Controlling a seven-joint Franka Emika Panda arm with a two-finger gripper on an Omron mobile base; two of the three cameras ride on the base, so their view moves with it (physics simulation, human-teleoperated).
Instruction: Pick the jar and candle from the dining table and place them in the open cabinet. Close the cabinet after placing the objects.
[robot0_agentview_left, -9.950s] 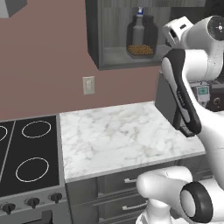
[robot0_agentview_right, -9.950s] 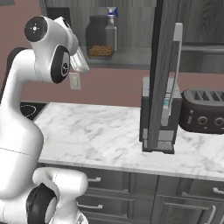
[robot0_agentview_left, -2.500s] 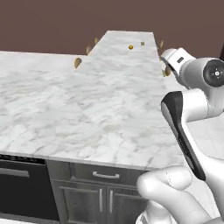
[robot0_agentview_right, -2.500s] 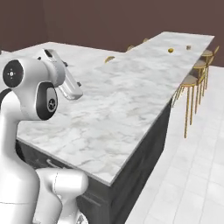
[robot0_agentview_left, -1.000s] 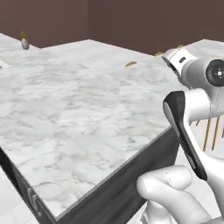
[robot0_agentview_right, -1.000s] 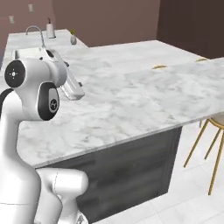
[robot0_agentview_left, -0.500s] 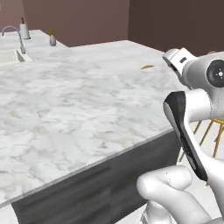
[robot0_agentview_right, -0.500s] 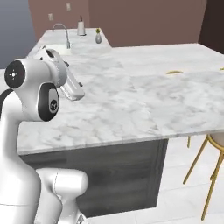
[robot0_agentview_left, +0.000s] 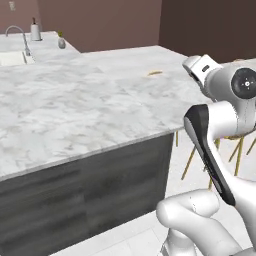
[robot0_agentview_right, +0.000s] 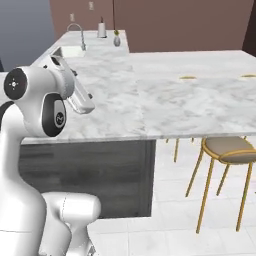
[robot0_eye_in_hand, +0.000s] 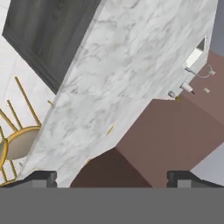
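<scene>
The dining table (robot0_agentview_right: 200, 102) is a long white marble slab with grey veins, and it also spreads across the left base view (robot0_agentview_left: 100, 95) and the hand view (robot0_eye_in_hand: 122, 74). My gripper (robot0_eye_in_hand: 111, 178) is held up over the near side of the slab. Its two dark fingertips (robot0_eye_in_hand: 43, 177) stand wide apart, open, with nothing between them. The white hand (robot0_agentview_right: 77, 97) is raised beside the arm's shoulder. The jar, the candle and the cabinet are out of view.
A tan-seated stool with gold legs (robot0_agentview_right: 227, 147) stands under the table's right end, and more gold legs (robot0_agentview_left: 235, 147) show behind the arm. Dark panels (robot0_agentview_right: 85, 170) close the counter's front. At the far end are a sink with a faucet (robot0_agentview_right: 75, 31), a white bottle (robot0_agentview_right: 102, 29) and a small vase (robot0_agentview_right: 116, 40).
The whole picture has swung round as the base turns. The sink end has come further into view and the stools now show at the right. The arm keeps its pose, gripper still open.
</scene>
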